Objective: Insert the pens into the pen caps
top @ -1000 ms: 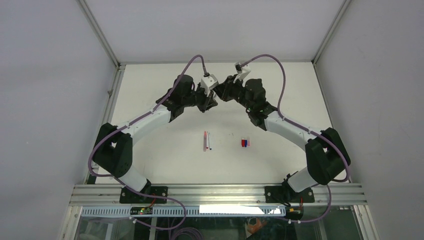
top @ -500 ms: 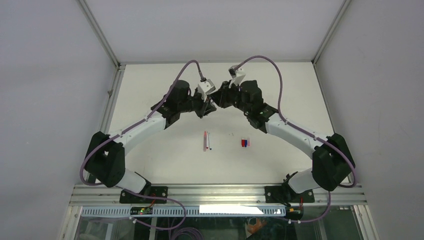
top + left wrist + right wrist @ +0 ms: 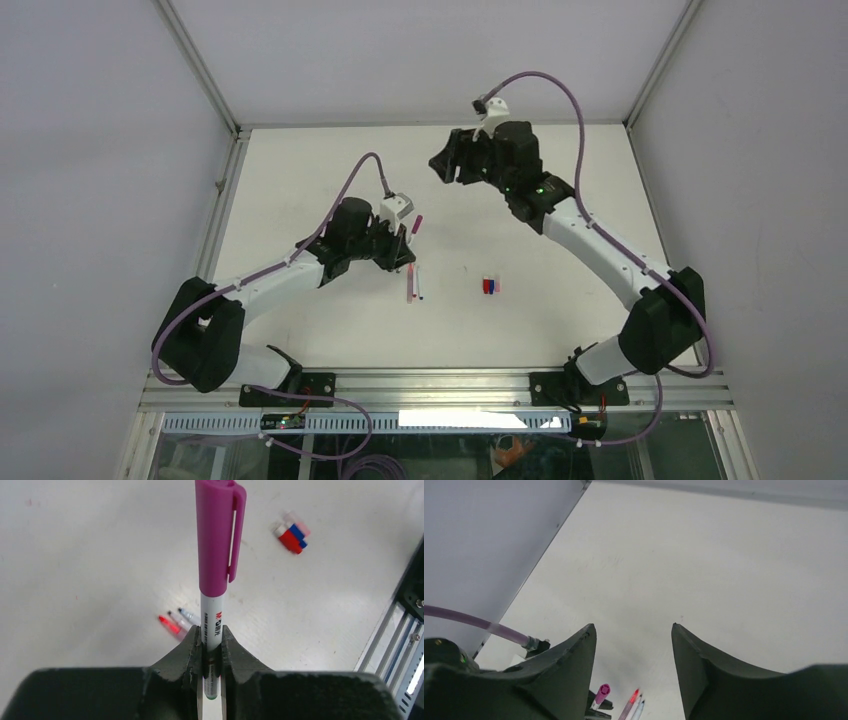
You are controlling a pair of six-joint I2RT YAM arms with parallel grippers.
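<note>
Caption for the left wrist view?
Left gripper clamps a white pen wearing its magenta cap; uncapped pens and loose caps lie on the table.

Glossy magenta plastic pen cap [image 3: 215, 535], smooth white pen barrel [image 3: 212, 625], matt black left gripper fingers [image 3: 186, 655], matt white table [image 3: 75, 555]

Left pincer [image 3: 407, 243] holds magenta-capped pen [image 3: 417, 224] (loose pens [image 3: 413, 283] just beside).

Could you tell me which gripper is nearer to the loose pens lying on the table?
Left. The left gripper, shut on a capped pink pen, hangs just beyond the loose pens; the right gripper is open, far toward the back.
</note>
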